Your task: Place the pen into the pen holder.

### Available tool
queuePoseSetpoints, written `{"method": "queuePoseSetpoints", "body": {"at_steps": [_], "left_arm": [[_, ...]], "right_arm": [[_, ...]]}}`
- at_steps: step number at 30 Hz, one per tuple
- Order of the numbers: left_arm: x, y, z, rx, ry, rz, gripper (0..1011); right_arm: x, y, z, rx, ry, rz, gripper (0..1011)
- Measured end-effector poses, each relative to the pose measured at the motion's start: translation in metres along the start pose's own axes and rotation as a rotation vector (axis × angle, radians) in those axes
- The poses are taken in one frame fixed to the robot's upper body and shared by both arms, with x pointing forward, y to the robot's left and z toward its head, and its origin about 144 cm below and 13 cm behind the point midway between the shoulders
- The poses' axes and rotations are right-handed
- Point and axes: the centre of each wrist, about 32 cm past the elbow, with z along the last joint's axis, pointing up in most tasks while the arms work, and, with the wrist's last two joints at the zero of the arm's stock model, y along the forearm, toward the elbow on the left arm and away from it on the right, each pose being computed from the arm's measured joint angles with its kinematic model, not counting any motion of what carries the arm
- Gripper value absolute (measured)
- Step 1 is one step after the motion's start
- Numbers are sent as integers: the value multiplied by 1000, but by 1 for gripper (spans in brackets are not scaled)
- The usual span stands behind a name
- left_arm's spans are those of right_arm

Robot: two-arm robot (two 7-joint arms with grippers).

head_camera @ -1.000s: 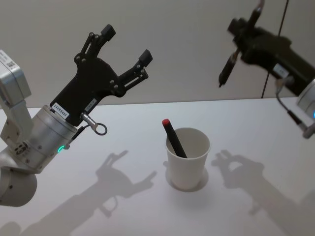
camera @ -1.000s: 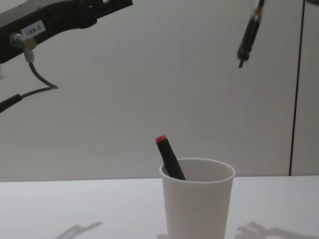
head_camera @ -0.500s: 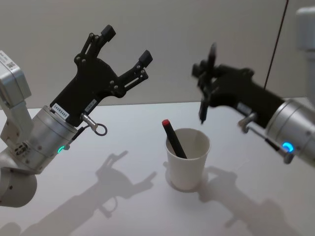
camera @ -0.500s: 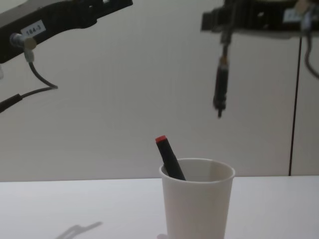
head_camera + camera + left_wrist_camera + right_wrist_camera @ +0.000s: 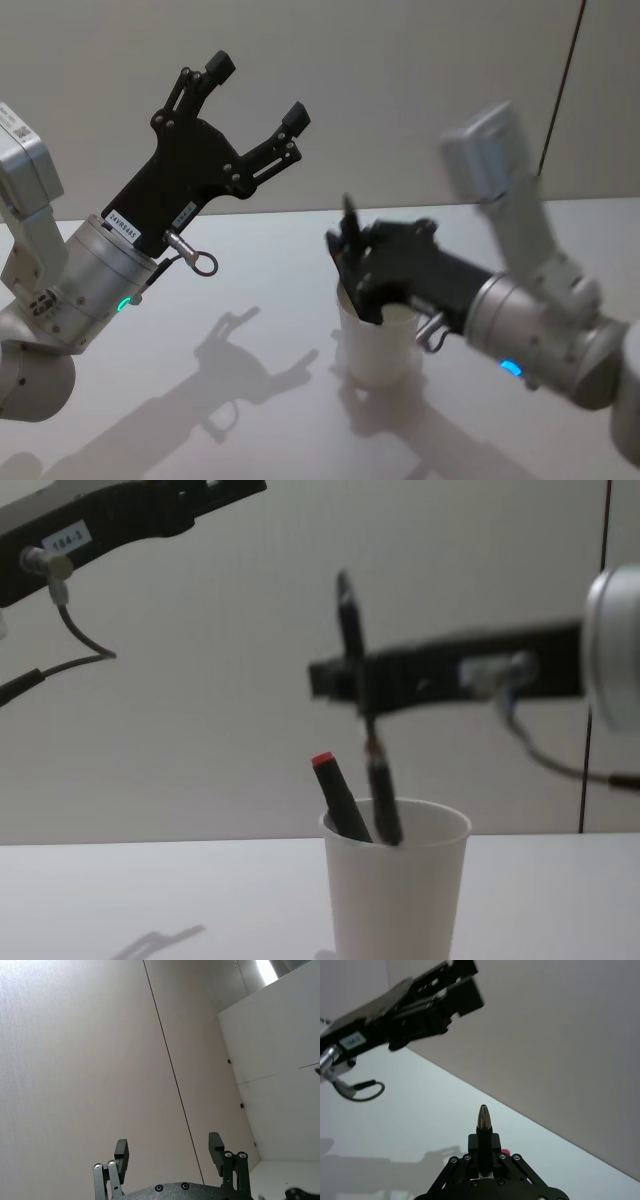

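Note:
The pen holder (image 5: 395, 900), a white paper cup, stands on the table, and a red-capped pen (image 5: 335, 795) leans inside it. My right gripper (image 5: 352, 680) hovers just above the cup, shut on a dark pen (image 5: 368, 750). That pen is nearly upright, and its lower end dips inside the cup's rim. In the head view the right gripper (image 5: 350, 250) covers the mouth of the pen holder (image 5: 375, 355). The right wrist view shows the pen (image 5: 485, 1122) sticking out between my shut fingers. My left gripper (image 5: 250, 95) is raised high at the left, open and holding nothing.
The white table (image 5: 250, 290) spreads around the cup, with a plain wall behind it. My left arm's cable and ring (image 5: 200, 262) hang below its wrist. In the left wrist view the left gripper (image 5: 168, 1150) points at the wall.
My right gripper has swung down and leftward from the upper right with the pen, bringing its lower end into the cup. The left arm has not moved.

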Motion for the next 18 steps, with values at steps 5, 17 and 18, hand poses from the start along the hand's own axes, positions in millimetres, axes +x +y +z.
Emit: {"method": "queuePoseSetpoints", "body": {"at_steps": [5, 17, 18], "left_arm": [[0, 0, 0, 0, 0, 0, 1003], [0, 0, 0, 0, 0, 0, 1003], [0, 0, 0, 0, 0, 0, 1003]], "right_arm": [[-17, 12, -8, -76, -63, 18, 121], [-34, 20, -9, -109, -148, -25, 121], [-35, 20, -8, -104, -153, -34, 121]]}}
